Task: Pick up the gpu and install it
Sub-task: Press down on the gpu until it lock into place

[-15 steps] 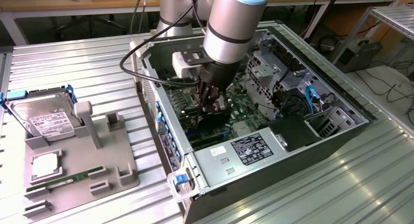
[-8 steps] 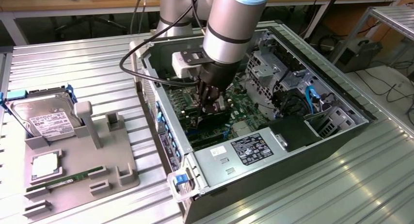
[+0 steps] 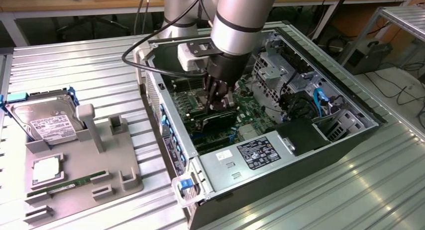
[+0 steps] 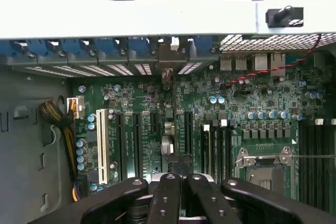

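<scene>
Reaching down into the open computer case (image 3: 345, 135), the arm has its hand (image 3: 221, 104) low over the motherboard (image 3: 249, 118), fingers (image 4: 168, 195) clenched together. In the exterior view the gpu (image 3: 216, 121) sits right under the fingertips, a thin dark card standing on edge across the board, and the hand looks pressed onto its upper edge; whether it is actually gripping the card or only bearing on it, I cannot tell. From the wrist view the black fingers crowd the near edge, and beyond them runs the green board with its row of expansion slots (image 4: 137, 140), a white slot (image 4: 101, 145), and the processor socket (image 4: 265, 169). Blue retainer clips (image 4: 79, 48) line the rear wall of the case. Off to the exterior view's left, on the ribbed metal table (image 3: 79, 75), a grey fixture tray (image 3: 86, 177) carries the silver hard drive (image 3: 45, 121) with its white label, a square chip (image 3: 48, 170), and a narrow green memory stick (image 3: 66, 184), all well apart from the case.
</scene>
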`<state>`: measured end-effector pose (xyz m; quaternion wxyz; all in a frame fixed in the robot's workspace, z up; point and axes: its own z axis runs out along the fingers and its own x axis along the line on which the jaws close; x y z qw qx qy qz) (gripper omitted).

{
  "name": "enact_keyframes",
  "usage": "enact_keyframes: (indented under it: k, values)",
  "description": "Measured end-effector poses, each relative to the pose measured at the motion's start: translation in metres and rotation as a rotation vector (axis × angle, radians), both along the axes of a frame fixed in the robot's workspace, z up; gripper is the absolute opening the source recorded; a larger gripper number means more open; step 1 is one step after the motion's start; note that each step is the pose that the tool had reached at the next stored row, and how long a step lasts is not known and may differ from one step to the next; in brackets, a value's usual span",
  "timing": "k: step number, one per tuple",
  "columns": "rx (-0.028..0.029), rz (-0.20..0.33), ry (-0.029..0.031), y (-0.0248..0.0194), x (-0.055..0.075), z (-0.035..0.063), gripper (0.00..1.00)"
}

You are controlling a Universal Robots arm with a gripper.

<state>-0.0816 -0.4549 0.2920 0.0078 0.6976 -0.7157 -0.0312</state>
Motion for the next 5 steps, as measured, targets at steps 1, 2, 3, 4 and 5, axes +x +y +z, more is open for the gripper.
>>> enact_keyframes:
  k: [1, 2, 3, 4, 5]
  values:
    - [0.0, 0.0, 0.0, 0.0, 0.0, 0.0, 0.11]
    - [0.0001, 0.0, 0.0, 0.0, 0.0, 0.0, 0.11]
    - [0.0, 0.0, 0.0001, 0.0, 0.0, 0.0, 0.11]
    - [0.0, 0.0, 0.0, 0.0, 0.0, 0.0, 0.11]
    - [0.0001, 0.0, -0.0001, 0.0, 0.0, 0.0, 0.11]
